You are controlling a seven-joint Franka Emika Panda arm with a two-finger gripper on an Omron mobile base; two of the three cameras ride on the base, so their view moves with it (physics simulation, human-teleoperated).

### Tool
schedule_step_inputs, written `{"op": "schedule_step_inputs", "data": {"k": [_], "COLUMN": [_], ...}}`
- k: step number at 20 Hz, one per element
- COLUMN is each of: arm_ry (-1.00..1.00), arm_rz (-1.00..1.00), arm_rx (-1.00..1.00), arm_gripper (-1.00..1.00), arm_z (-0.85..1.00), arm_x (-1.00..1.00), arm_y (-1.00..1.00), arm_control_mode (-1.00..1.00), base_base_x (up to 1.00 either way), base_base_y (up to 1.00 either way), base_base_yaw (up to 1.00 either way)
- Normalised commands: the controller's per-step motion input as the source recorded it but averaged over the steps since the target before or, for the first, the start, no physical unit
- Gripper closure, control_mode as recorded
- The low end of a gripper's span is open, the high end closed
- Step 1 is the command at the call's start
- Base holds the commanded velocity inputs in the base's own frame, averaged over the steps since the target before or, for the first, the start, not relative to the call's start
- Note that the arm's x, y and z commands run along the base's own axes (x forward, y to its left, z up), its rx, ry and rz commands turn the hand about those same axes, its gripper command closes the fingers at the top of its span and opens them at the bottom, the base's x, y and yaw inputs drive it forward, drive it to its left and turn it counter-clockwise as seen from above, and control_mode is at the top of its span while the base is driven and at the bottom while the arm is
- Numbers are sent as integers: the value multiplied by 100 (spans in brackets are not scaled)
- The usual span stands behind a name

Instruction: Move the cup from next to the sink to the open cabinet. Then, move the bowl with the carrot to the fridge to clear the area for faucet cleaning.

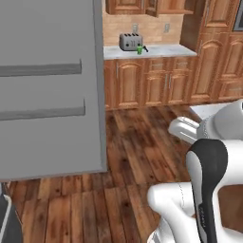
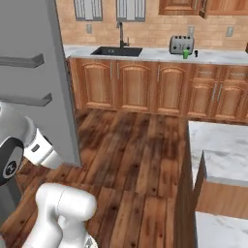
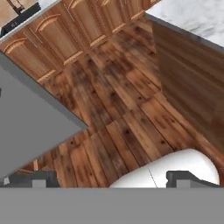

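**Open pincer over the floor, green cup far off on the counter**

In the hand view the pincer (image 3: 111,181) hung above the dark wooden floor (image 3: 118,109) with its two dark fingertips (image 3: 33,178) set wide apart and nothing between them. Close to it on one side stood the flat grey fridge door (image 3: 30,118), whose edge cut across the planks just ahead of the tips. On the other side, a little farther out, rose the wooden flank of an island with a white marble top (image 3: 197,19).

Beyond the pincer, across the open floor, ran a row of wooden base cabinets (image 2: 145,85) with arched panels under a white marble counter (image 2: 223,55). The black sink (image 2: 116,51) sat in that counter with the black faucet (image 2: 121,34) standing behind it. Well along the counter from the sink stood a silver toaster (image 2: 180,44), and the green cup (image 2: 185,54) stood upright just in front of it, far from the pincer; whether cup and toaster touched was too small to tell. The left base view showed the same cup (image 1: 139,50) before the toaster (image 1: 130,41). Above the counter hung the brown wall cabinet (image 2: 181,6), its door too small to judge.

The fridge door (image 1: 47,85) bore two long grey bars (image 1: 40,69).
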Motion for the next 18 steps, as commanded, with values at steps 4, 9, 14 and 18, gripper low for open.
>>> {"op": "schedule_step_inputs", "data": {"k": [4,9,14,18], "arm_ry": [0,0,0,0], "arm_rz": [0,0,0,0], "arm_rx": [0,0,0,0], "arm_gripper": [-100,-100,-100,-100], "arm_z": [0,0,0,0], "arm_x": [0,0,0,0], "arm_y": [0,0,0,0], "arm_control_mode": [100,100,100,100], "base_base_x": [66,100,100,100], "base_base_y": [-100,-95,-12,-3], "base_base_yaw": [-27,0,15,15]}}
